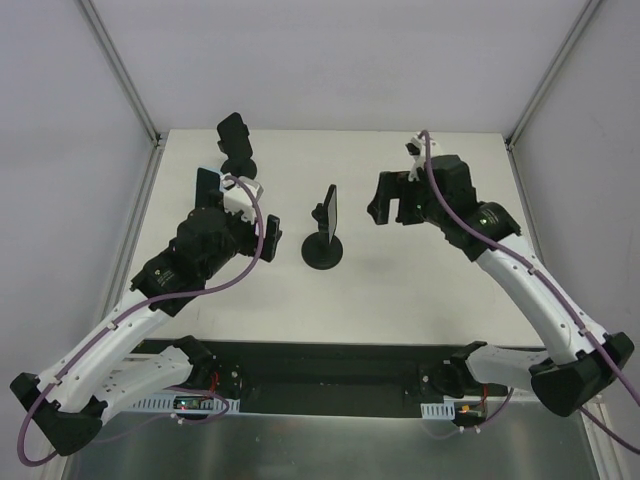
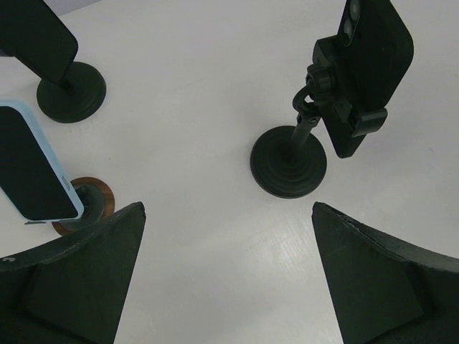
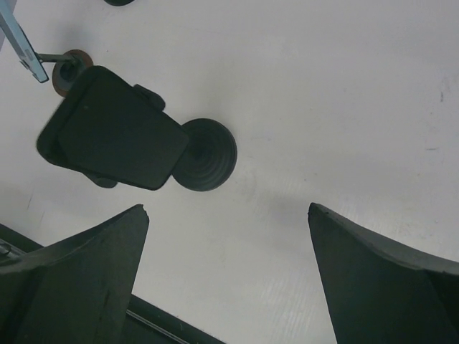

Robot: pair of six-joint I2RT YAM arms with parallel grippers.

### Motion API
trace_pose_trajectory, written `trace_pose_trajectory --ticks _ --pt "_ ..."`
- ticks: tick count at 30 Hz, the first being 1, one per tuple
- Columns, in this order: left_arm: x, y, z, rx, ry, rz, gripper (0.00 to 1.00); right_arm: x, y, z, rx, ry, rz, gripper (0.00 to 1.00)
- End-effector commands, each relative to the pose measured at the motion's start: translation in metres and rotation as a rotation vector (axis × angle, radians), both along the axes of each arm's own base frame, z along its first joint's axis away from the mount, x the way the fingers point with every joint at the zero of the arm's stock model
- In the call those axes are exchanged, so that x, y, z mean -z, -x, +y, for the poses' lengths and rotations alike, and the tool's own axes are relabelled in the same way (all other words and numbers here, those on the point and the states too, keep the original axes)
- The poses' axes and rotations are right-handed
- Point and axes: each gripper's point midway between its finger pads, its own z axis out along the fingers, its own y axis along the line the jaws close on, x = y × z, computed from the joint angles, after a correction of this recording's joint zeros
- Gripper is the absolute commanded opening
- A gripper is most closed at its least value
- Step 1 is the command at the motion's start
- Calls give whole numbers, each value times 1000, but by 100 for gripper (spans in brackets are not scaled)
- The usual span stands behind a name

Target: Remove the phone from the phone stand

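1. The phone (image 2: 376, 43) sits in the phone stand (image 2: 315, 107) in the middle of the desk (image 1: 420, 290), between the two arms. Two more phones stand off to the left, a blue phone (image 2: 32, 168) and a dark phone (image 2: 36, 32). I take the middle one as the job, since both arms face it.
2. The left end effector (image 2: 227, 211) is spread wide and holds nothing. The right end effector (image 3: 228, 209) is spread wide too, and empty. Both are apart from the phone.
3. The phone looks hard and flat, and I think it is not heavy. Its glass is likely smooth and slippery, and it could crack if dropped.
4. Small clips (image 3: 147, 94) on the stand hug its two long edges. A good place to hold looks like the bare top part, pinched above the clips. The stand may tip or lift too, so the other arm may need to hold the base (image 3: 208, 154) down.
5. The phone stands tall, its long way pointing up and leaning a little. Its screen faces the right arm. Its back, with the lenses (image 2: 349, 21) near the top, faces the left arm.
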Motion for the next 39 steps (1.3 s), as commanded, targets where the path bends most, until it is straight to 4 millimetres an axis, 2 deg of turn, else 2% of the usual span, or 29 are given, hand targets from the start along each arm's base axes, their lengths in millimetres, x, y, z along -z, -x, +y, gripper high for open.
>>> trace_pose_trajectory --ticks 1,2,4,5,6,7,9,10,12,13,18,21,30,39 --pt "3 -4 5 17 -81 -41 99 -30 -9 23 58 30 -63 96" --pt "7 -6 7 7 -93 -34 99 -42 -15 25 88 32 -98 96" --pt "12 -8 8 -3 -105 -24 99 -43 -18 43 72 57 -106 96" --pt "12 -8 8 -5 -106 -22 99 -58 -23 45 93 68 -149 96" --pt "14 -9 8 -11 -104 -15 99 -60 -19 55 73 82 -159 96" --pt "14 -11 11 -33 -112 -17 99 -55 -24 62 75 109 -156 96" --pt "17 -14 15 -60 -122 -13 99 -67 -24 75 76 121 -188 96" --pt "18 -14 16 -68 -128 -13 99 -62 -28 83 73 136 -181 96" --pt "18 -15 19 -88 -128 -14 99 -67 -26 97 52 133 -193 96" --pt "18 -15 20 -95 -127 -14 99 -57 -29 105 42 154 -181 96" --pt "16 -14 23 -108 -113 -18 99 -41 -29 124 38 223 -181 97" --pt "16 -14 22 -104 -111 -19 99 -29 -30 128 51 260 -173 99" --pt "13 -10 18 -79 -90 -20 99 -3 -26 134 36 324 -147 75" --pt "14 -1 -3 51 -52 -19 99 -6 -8 132 -63 279 -156 32"
